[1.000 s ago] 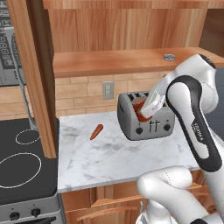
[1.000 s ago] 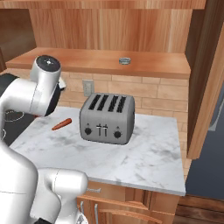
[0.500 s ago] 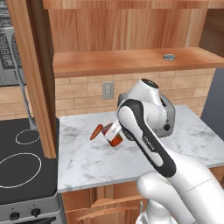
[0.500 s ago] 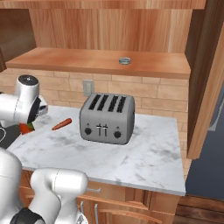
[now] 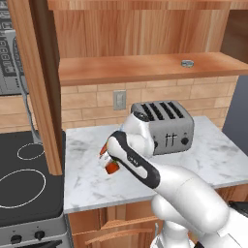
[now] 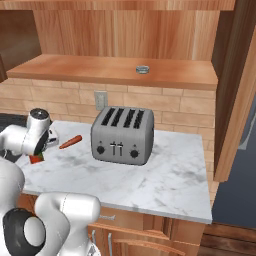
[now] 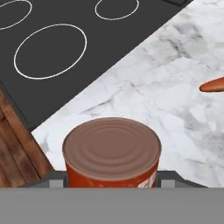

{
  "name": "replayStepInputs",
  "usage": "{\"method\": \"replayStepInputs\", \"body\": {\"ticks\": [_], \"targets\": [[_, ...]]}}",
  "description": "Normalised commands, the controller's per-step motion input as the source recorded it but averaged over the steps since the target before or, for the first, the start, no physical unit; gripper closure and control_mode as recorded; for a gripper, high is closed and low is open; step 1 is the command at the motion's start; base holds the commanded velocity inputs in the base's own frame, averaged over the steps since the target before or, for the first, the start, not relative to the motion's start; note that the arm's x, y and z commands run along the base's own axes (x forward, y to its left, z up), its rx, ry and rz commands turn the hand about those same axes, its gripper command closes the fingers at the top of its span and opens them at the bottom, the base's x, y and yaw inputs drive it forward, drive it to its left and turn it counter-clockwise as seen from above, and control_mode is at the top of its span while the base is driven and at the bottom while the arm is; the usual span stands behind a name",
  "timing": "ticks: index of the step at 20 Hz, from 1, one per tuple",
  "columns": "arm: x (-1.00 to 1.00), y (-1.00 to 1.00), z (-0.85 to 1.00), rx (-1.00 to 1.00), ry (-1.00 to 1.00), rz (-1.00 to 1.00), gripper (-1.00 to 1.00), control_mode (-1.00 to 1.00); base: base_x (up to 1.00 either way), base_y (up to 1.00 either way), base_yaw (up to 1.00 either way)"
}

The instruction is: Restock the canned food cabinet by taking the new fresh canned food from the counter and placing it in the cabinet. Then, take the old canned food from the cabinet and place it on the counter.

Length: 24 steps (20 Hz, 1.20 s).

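over the left end of the counter (image 5: 203, 160), close to the edge that meets the black stovetop (image 5: 24, 189), the gripper (image 5: 109, 160) holds the old canned food (image 7: 112, 153) between its closed fingers. from the hand view the can fills the lower middle, its ribbed brown lid facing the camera and its dark red side clamped between the two finger tips, with veined marble and the stovetop's white rings beyond it. from the left base view a bit of the red can shows under the bent white arm; whether it touches the marble or hangs just above it cannot be told. from the right base view the can's red and green label peeks out beneath the hand near the counter's left front corner.

the orange carrot (image 6: 70, 142) lies on the marble just beside the gripper, between it and the toaster (image 6: 123, 135), which stands toward the back edge, mid-counter. the new fresh canned food (image 6: 142, 69) sits flat on the shelf of the cabinet (image 6: 90, 70), toward the shelf's right end, well apart from the gripper.
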Motion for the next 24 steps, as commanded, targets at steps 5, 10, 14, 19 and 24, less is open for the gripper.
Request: {"method": "replayStepInputs", "body": {"ticks": [5, 10, 14, 19, 24], "targets": [[0.59, 0.31, -0.31, 0.0, -0.03, -0.12, 1.0, -1.0, 0.0, 0.0, 0.0], [0.2, 0.02, -0.62, 0.0, -0.1, -0.07, 1.0, -1.0, 0.0, 0.0, 0.0], [0.01, 0.0, -0.52, 0.03, -0.15, -0.05, 1.0, -1.0, 0.0, 0.0, 0.0], [0.0, 0.0, -0.19, 0.16, -0.13, -0.08, 1.0, -1.0, 0.0, 0.0, 0.0], [-0.06, -0.1, 0.01, 0.16, -0.04, -0.14, -1.0, -1.0, 0.0, 0.0, 0.0]]}}
